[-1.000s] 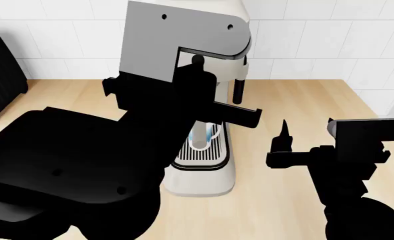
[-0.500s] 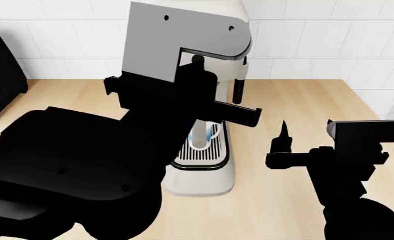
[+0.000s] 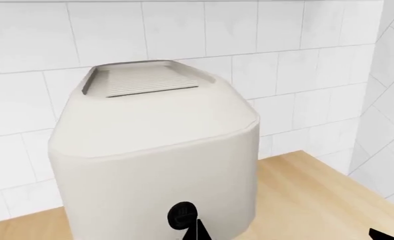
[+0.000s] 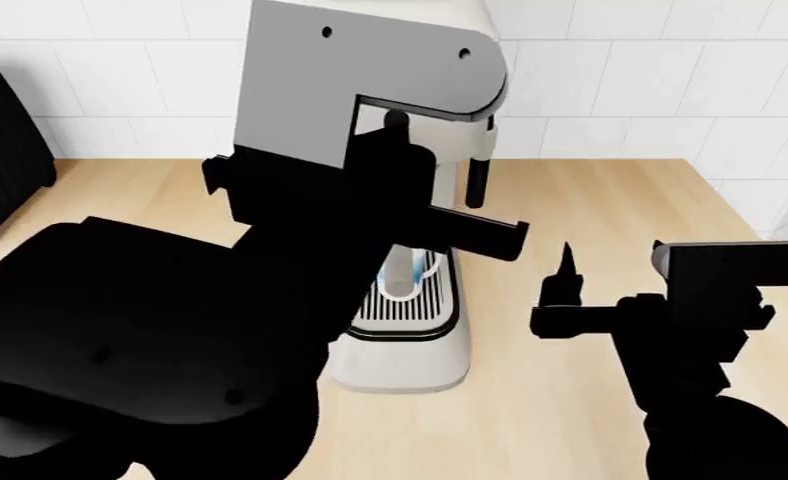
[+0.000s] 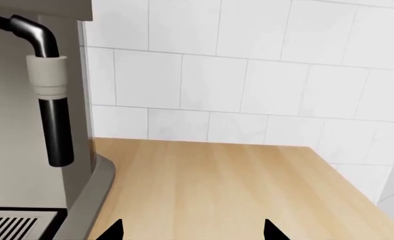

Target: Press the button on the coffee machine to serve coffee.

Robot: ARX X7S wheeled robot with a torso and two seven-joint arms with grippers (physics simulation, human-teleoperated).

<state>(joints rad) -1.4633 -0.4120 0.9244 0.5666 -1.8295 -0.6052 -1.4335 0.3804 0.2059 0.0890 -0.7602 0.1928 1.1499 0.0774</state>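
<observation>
Nearest, the right tool [image 4: 565,290] hangs idle over the wooden desk [image 4: 594,220], well right of the coffee machine [image 4: 401,360]; its wrist view shows both tips spread with nothing between them. Further in, the left tool [image 3: 195,231] sits close against the machine's cream head, one tip just beside the button [image 3: 181,216], low on the front face. Whether it is spread or pressed together I cannot tell. A cup [image 4: 408,277] waits on the drip tray [image 4: 397,312]. This looks like the pressing step: next, the left tool draws back from the button.

Kitchen: white tiled wall [image 5: 250,80], wooden countertop [image 5: 224,190], coffee machine [image 3: 157,165].
</observation>
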